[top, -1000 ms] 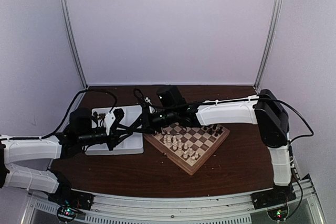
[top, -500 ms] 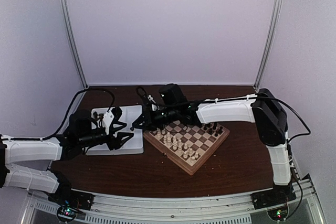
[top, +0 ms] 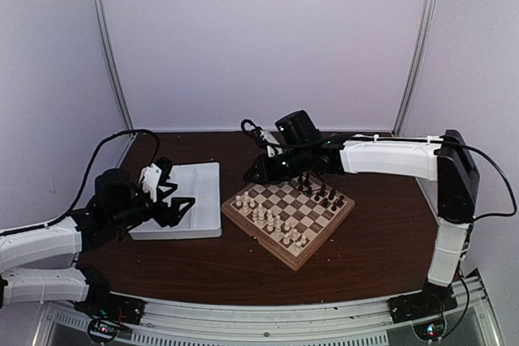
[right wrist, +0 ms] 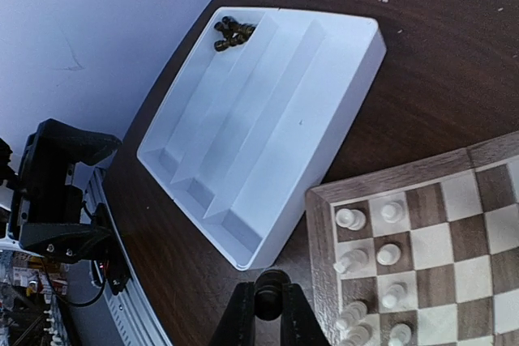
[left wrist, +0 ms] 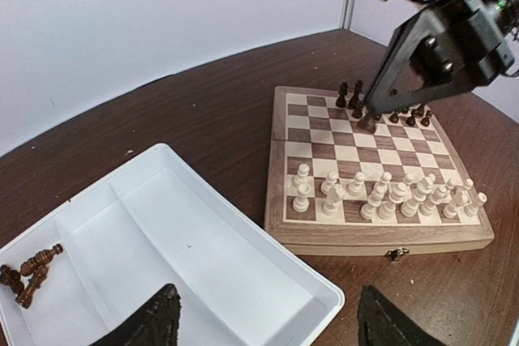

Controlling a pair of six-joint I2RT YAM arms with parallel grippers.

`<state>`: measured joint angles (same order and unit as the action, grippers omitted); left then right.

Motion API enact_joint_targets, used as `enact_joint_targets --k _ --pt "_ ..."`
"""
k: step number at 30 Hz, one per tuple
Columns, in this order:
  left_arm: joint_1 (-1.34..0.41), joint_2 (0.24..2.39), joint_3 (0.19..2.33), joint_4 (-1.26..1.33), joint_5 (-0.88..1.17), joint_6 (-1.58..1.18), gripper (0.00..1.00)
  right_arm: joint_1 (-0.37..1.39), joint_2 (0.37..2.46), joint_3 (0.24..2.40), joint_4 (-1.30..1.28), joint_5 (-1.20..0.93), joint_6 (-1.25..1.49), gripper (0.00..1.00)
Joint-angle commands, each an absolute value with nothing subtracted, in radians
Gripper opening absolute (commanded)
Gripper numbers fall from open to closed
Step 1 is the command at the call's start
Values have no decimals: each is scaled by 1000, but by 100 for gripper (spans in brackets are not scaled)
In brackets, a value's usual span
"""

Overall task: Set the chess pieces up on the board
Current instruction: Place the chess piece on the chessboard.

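Observation:
The board lies angled mid-table, with cream figures along its near-left side and dark chess pieces along its far-right side. My right gripper hangs over the board's far-left edge, shut on one dark chess piece that is pinched between its fingers. The left wrist view shows that piece just above the squares beside the dark row. My left gripper is open and empty above the white tray. A few dark pieces lie in the tray's end compartment.
The white compartment tray sits just left of the board, nearly touching it. Cream figures fill two rows on the board's near side. Dark wooden table extends right and in front. A metal rail runs along the near edge.
The left gripper opened and drew back left over the tray. The right arm swung right, away from the tray toward the board, carrying the dark piece.

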<state>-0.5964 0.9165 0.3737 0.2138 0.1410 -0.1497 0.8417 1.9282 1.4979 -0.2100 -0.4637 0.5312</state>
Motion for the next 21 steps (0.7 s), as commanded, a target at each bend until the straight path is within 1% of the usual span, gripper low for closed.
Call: enact_joint_targets --k 1,7,11,15,21 --pt "-591 885 421 124 62 -206 76 781 1781 1419 -315 -343 392 4" --pt "-591 905 474 52 37 -224 78 739 1728 1398 -448 -231 267 4" --pt "-591 926 495 56 37 -240 79 737 1780 1471 -549 -199 197 5" --pt "-591 941 519 58 45 -250 79 738 1837 1514 -578 -156 159 5" --pt "-591 951 555 5 -27 -268 79 737 1917 1587 -606 -84 113 5"
